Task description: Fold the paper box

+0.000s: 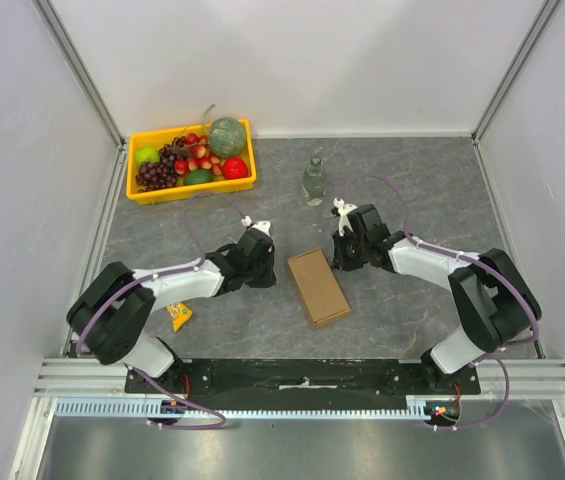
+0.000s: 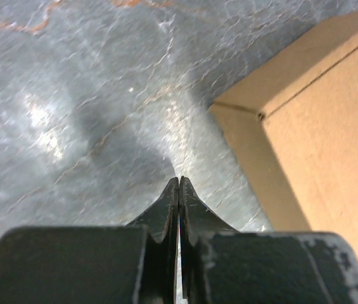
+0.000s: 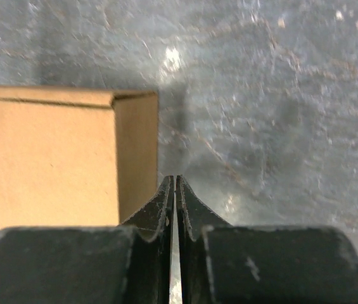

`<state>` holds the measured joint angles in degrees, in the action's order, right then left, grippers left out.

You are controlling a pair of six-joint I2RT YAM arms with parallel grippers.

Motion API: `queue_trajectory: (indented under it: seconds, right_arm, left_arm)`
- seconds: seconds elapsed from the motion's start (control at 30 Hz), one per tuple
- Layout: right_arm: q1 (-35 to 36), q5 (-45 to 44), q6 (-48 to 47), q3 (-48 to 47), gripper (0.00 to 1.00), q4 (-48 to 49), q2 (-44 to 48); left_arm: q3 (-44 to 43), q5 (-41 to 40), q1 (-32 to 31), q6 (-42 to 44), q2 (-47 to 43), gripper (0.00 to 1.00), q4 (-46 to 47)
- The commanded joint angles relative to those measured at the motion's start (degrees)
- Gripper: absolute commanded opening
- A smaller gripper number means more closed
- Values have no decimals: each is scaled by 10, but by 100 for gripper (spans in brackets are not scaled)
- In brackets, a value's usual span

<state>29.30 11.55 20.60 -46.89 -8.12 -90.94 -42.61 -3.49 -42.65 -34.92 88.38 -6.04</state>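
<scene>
Grey, marbled stone-like tabletop [image 1: 422, 200] is stretching between white panel walls [image 1: 292, 60], and near its middle the paper box [image 1: 318, 287] is lying flat. It is plain brown cardboard, a slim closed rectangle with crisp edges, sitting slightly askew. The left gripper [image 2: 179, 185] is pointing at the table just beside the box's left side, its dark tapered fingers pressed together on nothing. The right gripper [image 3: 174, 182] is sitting near the box's far right corner, likewise closed and empty. Farther back a small clear bottle [image 1: 314, 182] is standing upright, and a yellow plastic tray [image 1: 192, 190] is holding glossy fruit [image 1: 224, 137] in the far left corner. A yellow packet [image 1: 180, 316] is lying by the left arm [image 1: 172, 283].
</scene>
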Motion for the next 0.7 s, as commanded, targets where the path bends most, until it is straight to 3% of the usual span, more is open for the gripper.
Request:
queue_trajectory:
  seconds: [0.0,0.23,0.67]
  right_arm:
    - [1,-15,0,35,9,-27,39]
    - [1,49,10,61,9,-27,62]
    - [23,109,75,83,7,-3,76]
  left_arm:
    - [45,-22,-16,-13,-58,2,-5]
    - [82,5,-64,-48,-55,2,81]
    - [23,7,-130,-67,22,2,94]
